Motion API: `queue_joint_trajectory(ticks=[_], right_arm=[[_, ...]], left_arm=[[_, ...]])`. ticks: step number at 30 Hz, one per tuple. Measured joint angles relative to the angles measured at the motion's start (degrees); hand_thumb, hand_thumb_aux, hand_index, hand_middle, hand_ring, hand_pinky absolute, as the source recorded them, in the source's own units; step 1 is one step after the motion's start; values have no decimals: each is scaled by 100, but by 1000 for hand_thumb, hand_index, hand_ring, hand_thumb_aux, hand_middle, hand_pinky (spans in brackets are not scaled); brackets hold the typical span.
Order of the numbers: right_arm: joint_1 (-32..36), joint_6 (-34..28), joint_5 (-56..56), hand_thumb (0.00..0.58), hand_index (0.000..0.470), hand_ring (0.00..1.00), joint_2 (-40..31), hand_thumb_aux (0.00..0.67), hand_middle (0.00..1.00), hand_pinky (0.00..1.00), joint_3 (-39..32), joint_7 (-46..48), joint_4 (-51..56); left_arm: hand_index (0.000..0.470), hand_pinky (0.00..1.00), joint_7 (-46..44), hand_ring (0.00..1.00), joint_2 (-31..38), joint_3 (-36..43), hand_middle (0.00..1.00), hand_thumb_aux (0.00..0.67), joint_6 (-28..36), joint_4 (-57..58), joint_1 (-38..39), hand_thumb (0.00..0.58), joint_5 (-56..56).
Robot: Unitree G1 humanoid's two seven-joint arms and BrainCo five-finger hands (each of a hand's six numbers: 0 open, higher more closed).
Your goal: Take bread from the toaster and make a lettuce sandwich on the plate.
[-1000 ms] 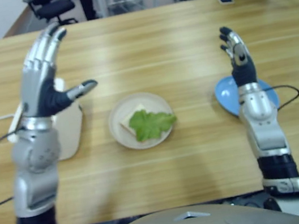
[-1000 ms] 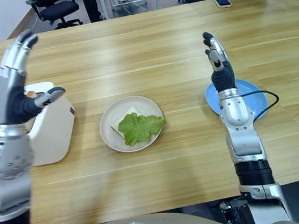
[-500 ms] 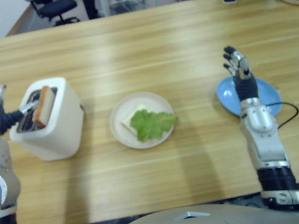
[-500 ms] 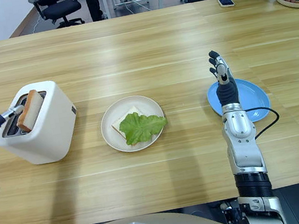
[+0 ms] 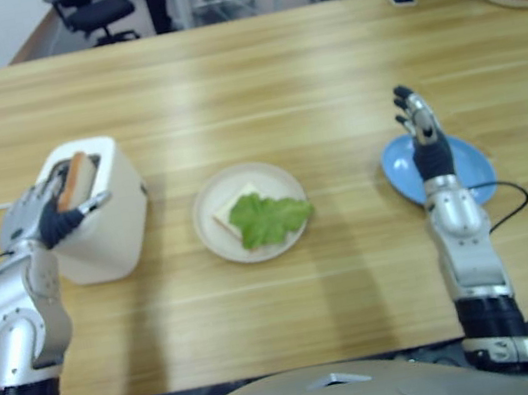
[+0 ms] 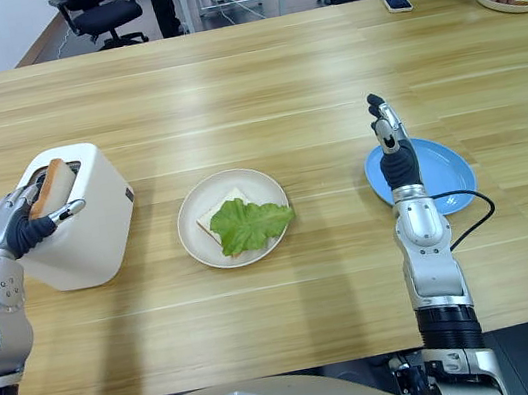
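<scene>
Left hand (image 6: 16, 227): against the toaster (image 6: 98, 235), beside one bread slice (image 6: 49, 187) that stood in the slot; whether it gripped the slice could not be told. Right hand (image 6: 391, 141): wide open, upright, held nothing, over one blue plate (image 6: 447, 167). Between the hands: one cream plate (image 6: 186, 229), bearing one second slice (image 6: 210, 217) under one lettuce leaf (image 6: 248, 223).

My left hand (image 6: 8, 228) sits low at my left side, fingers loosely spread and thumb stretched out, while my right hand (image 6: 388, 138) stands upright, fingers straight, holding nothing.
</scene>
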State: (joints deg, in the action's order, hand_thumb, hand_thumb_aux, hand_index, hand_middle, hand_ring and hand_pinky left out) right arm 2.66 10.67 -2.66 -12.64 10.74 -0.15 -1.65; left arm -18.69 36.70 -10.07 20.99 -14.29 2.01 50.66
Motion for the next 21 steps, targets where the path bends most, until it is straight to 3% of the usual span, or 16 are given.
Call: queue_joint_trajectory(ticks=[3, 4, 5, 6, 7, 8, 21], right_arm=[[-11, 9, -39, 0, 0, 0, 0, 0, 0, 0, -1, 0, 62], [-21, 10, -54, 0, 0, 0, 0, 0, 0, 0, -1, 0, 76], [-23, 10, -67, 0, 0, 0, 0, 0, 0, 0, -1, 0, 81], [-23, 14, -86, 0, 0, 0, 0, 0, 0, 0, -1, 1, 82], [-23, 18, -102, 0, 0, 0, 0, 0, 0, 0, -1, 1, 82], [-23, 22, -107, 0, 0, 0, 0, 0, 0, 0, -1, 1, 83], [-49, 88, -158, 0, 0, 0, -1, 0, 0, 0, -15, 1, 134]], left_arm=[[0, 0, 8, 0, 9, 0, 0, 0, 27, -16, 41, 0, 2], [112, 0, 11, 0, 12, 0, 0, 163, 35, -19, 52, 248, 1], [373, 71, 18, 71, 12, 0, 71, 544, 49, -18, 54, 559, -2], [373, 71, 37, 71, 11, 0, 71, 544, 87, -11, 54, 559, -29], [460, 843, 62, 843, 11, -2, 843, 670, 102, -8, 53, 580, -54], [460, 1000, 119, 1000, 10, -16, 1000, 670, 113, -7, 45, 580, -93], [460, 1000, 984, 1000, -306, -474, 1000, 670, 120, -177, -214, 580, -851]])
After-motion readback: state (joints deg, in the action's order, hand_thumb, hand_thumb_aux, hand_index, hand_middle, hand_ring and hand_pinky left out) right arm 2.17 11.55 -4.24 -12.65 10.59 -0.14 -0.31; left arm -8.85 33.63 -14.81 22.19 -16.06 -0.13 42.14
